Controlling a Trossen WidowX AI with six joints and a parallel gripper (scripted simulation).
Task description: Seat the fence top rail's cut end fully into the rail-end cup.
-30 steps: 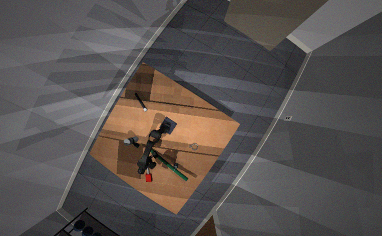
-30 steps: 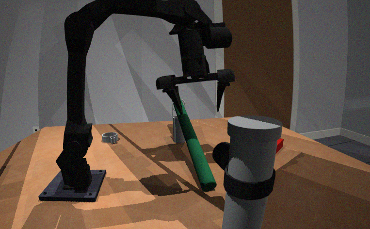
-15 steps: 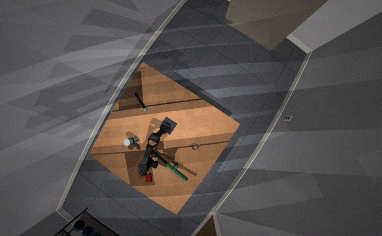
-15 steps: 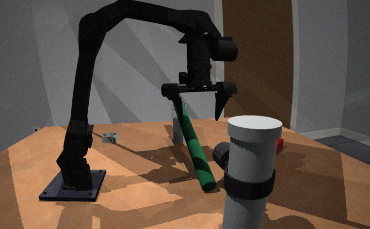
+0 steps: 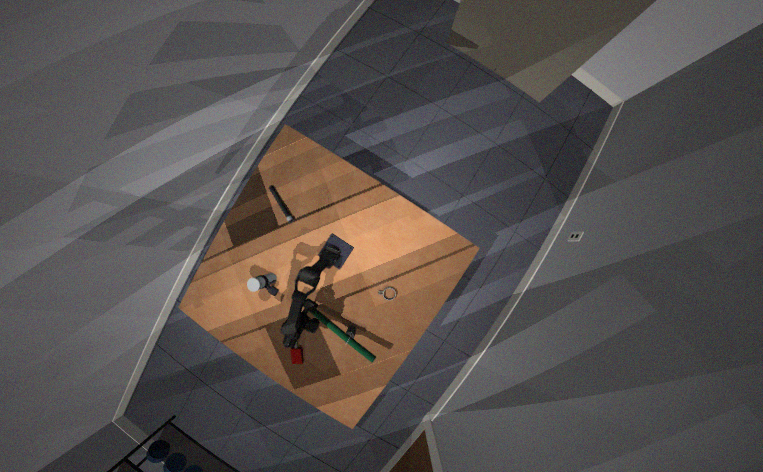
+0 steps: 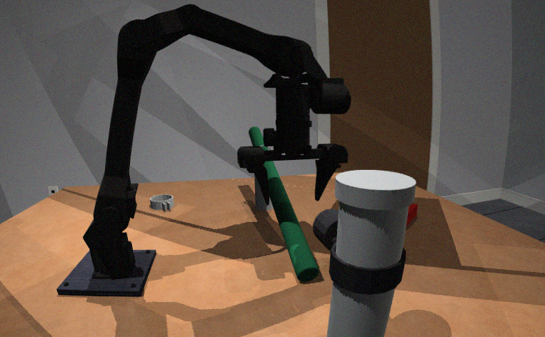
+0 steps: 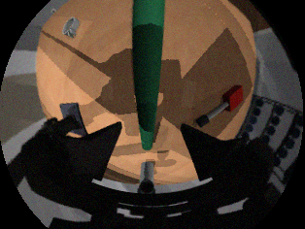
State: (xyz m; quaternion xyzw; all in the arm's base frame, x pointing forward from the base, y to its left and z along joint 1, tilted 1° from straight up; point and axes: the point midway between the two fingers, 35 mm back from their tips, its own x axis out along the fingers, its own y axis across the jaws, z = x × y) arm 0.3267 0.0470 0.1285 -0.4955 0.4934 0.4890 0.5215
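On the wooden table (image 6: 496,268), we record the black arm (image 6: 119,138) as the largest item, rising from its dark base plate (image 6: 70,288) and arching over to the work area. Next, at five o'clock in the exterior view, stands the big grey post (image 6: 371,238), its brace band (image 6: 366,275) high on the shaft, a short way below the cap; the rail-end cup (image 6: 324,223) projects from behind it. The green rail (image 6: 288,225) slopes down toward that cup, its near end resting on the table just beside the post, not seated. The gripper (image 6: 291,180) hangs above the rail with jaws released wide, straddling it and grasping nothing. At ten o'clock lies a spare grey band (image 6: 161,202). A red-handled tool (image 7: 226,103) lies at three o'clock in the wrist view.
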